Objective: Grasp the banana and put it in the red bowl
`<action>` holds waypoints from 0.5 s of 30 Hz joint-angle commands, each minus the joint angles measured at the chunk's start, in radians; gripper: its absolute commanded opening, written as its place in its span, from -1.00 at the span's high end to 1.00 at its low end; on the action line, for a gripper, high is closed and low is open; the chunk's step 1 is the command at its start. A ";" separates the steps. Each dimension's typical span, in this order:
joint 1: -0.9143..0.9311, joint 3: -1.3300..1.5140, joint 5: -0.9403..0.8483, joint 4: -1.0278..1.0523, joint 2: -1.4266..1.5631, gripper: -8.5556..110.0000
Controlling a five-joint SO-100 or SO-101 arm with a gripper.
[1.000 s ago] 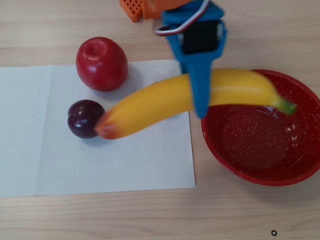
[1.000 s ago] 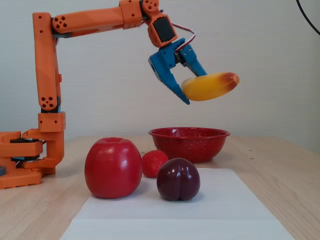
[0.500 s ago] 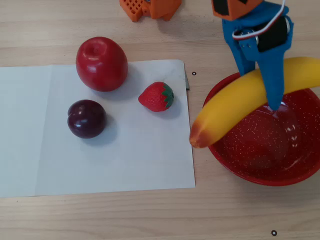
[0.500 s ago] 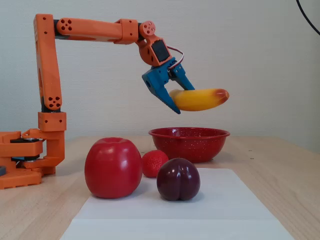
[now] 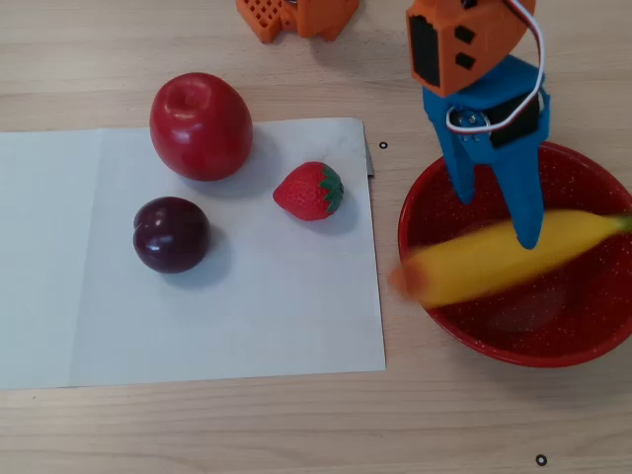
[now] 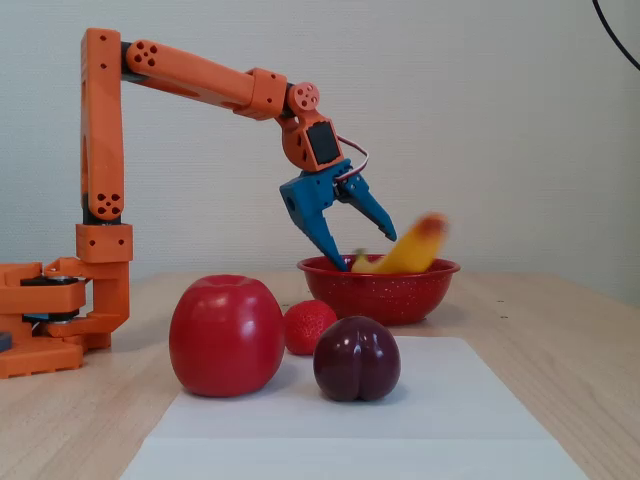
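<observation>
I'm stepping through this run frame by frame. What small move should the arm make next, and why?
Probably lift the gripper straight up and clear. Its jaws stand open, and the blurred banana already tilts inside the red bowl, so only retreating without bumping it seems left.

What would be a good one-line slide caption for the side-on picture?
Open blue pincer above the red bowl, blurred banana tipping into it; apple, strawberry and plum wait in front.

A plain off-white wall (image 6: 520, 110) is standing behind the pincer (image 6: 360, 245). A light wood-grain counter (image 5: 197, 425) is extending below it. A dark cable (image 6: 615, 35) is hanging in the upper corner, well apart from the pincer.
</observation>
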 commanded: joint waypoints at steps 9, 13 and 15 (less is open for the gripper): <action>0.015 -0.250 -0.052 0.192 0.051 0.40; 0.000 -0.348 -0.069 0.295 0.063 0.62; -0.008 -0.387 -0.071 0.339 0.069 0.74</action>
